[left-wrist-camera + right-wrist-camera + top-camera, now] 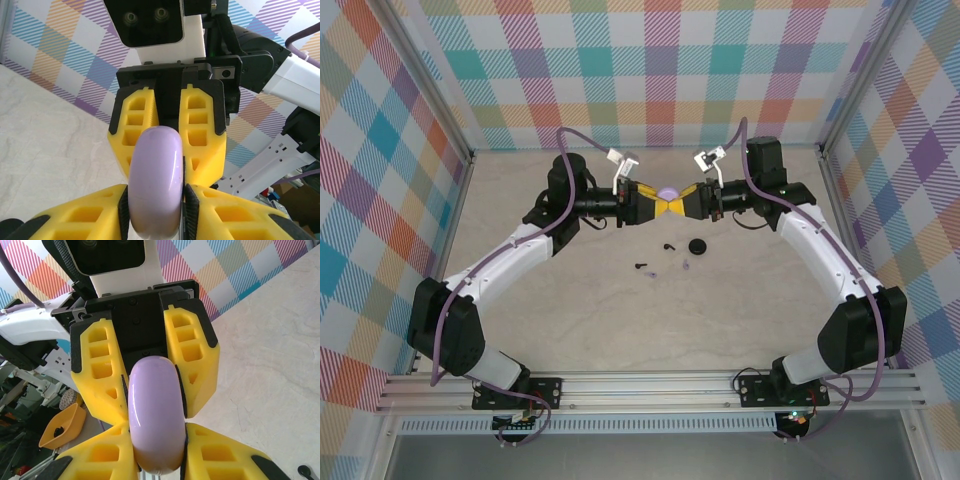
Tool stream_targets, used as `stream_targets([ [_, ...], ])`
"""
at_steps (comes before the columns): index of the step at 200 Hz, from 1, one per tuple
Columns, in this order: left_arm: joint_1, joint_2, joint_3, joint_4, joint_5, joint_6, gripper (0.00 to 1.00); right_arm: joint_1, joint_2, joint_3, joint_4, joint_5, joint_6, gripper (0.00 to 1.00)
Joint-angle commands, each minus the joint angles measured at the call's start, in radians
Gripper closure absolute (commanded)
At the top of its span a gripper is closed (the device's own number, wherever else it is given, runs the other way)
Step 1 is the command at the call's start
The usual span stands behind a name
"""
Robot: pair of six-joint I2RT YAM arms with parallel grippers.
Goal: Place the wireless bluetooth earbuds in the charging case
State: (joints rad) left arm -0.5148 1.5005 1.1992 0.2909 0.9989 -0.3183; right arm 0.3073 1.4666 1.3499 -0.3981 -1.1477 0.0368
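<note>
A pale lavender charging case (667, 191) hangs closed above the back middle of the table, held by my right gripper. My left gripper (659, 203) is closing on its left half, its black pads not yet pressed to the case (155, 175). My right gripper (676, 203) is shut on the other half (155, 405). The yellow fingers (200, 120) of the right gripper face the left wrist camera. On the table below lie two black earbuds (667, 245) (642, 267) and two lavender earbuds (685, 267) (655, 271), all loose.
A round black case (697, 247) lies on the table right of the earbuds. Plaid walls and aluminium posts (825, 150) close in the table on three sides. An orange bowl (60, 427) sits outside the enclosure.
</note>
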Motion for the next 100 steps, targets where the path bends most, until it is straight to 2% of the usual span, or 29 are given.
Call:
stream_targets([
  [1, -0.014, -0.007, 0.014, 0.029, 0.029, -0.001, 0.67, -0.005, -0.012, 0.007, -0.006, -0.051, -0.029, 0.86],
  [22, -0.016, -0.006, 0.017, 0.030, 0.031, 0.000, 0.67, -0.004, -0.006, 0.009, -0.023, -0.060, -0.039, 0.86],
  [51, -0.022, -0.001, 0.026, 0.031, 0.046, 0.005, 0.76, 0.002, 0.000, 0.015, -0.045, -0.065, -0.053, 0.85],
  [62, -0.024, 0.003, 0.029, 0.026, 0.054, 0.006, 0.83, 0.004, 0.003, 0.022, -0.062, -0.061, -0.065, 0.84],
  [100, -0.024, 0.003, 0.026, -0.020, 0.017, 0.038, 0.89, 0.005, -0.001, 0.032, -0.093, -0.015, -0.082, 0.75],
])
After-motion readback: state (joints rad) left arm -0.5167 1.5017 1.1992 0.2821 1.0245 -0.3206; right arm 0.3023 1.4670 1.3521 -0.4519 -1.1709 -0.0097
